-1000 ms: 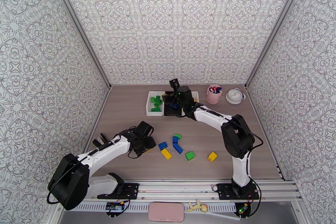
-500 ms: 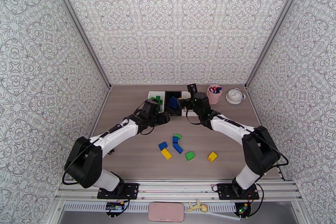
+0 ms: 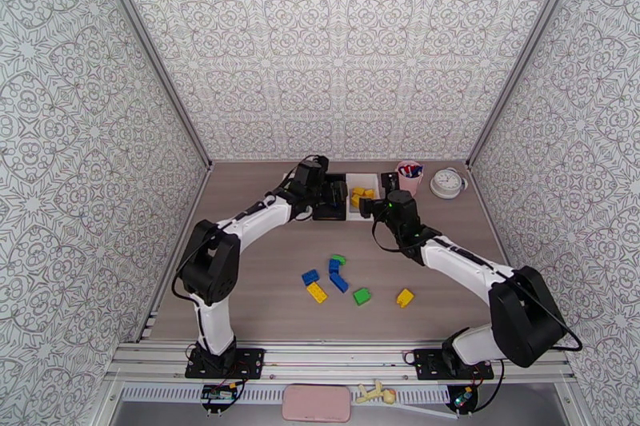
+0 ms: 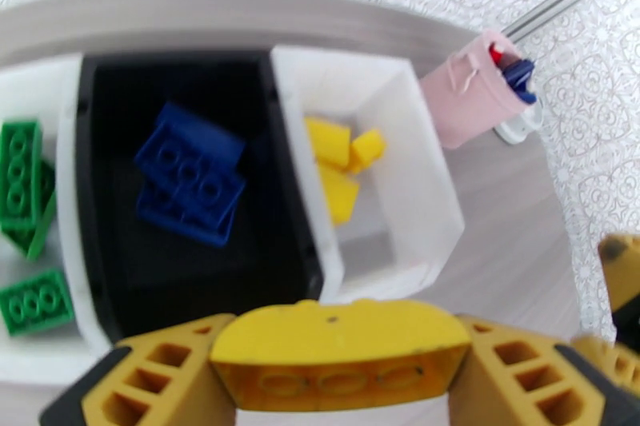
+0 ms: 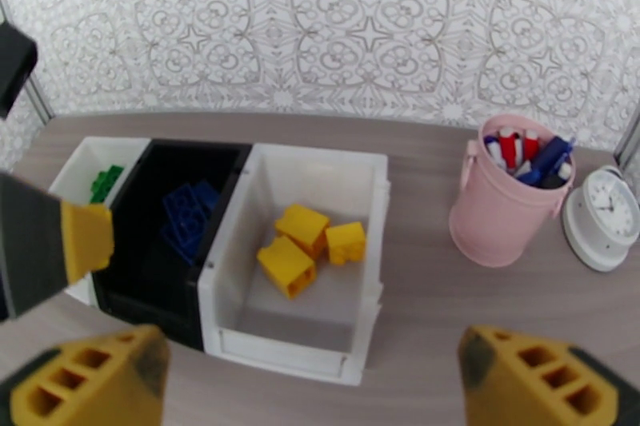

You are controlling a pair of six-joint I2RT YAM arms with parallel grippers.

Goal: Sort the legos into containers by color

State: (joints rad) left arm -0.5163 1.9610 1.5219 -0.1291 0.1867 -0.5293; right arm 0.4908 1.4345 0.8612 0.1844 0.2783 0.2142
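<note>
My left gripper (image 4: 340, 360) is shut on a yellow lego (image 4: 340, 336) and hangs over the near edge of the containers, where the black bin (image 4: 96, 204) meets the right white bin (image 4: 432, 196). The black bin holds blue legos (image 4: 192, 172), the right white bin yellow legos (image 5: 308, 252), and the left white bin (image 4: 68, 340) green legos (image 4: 20, 180). In the top view the left gripper (image 3: 334, 194) covers the black bin (image 3: 330, 212). My right gripper (image 5: 316, 388) stands open and empty, in front of the right white bin (image 5: 296, 340). Several blue (image 3: 338, 282), green (image 3: 362, 296) and yellow legos (image 3: 405, 297) lie mid-table.
A pink cup of pens (image 5: 512, 188) and a round white clock (image 5: 612, 216) stand right of the bins, near the back wall. Patterned walls close in the table on three sides. The two grippers are close together at the bins.
The left arm swung from the near left of the table to the bins, carrying the yellow lego. The right gripper drew back rightward from over the black bin, still open.
</note>
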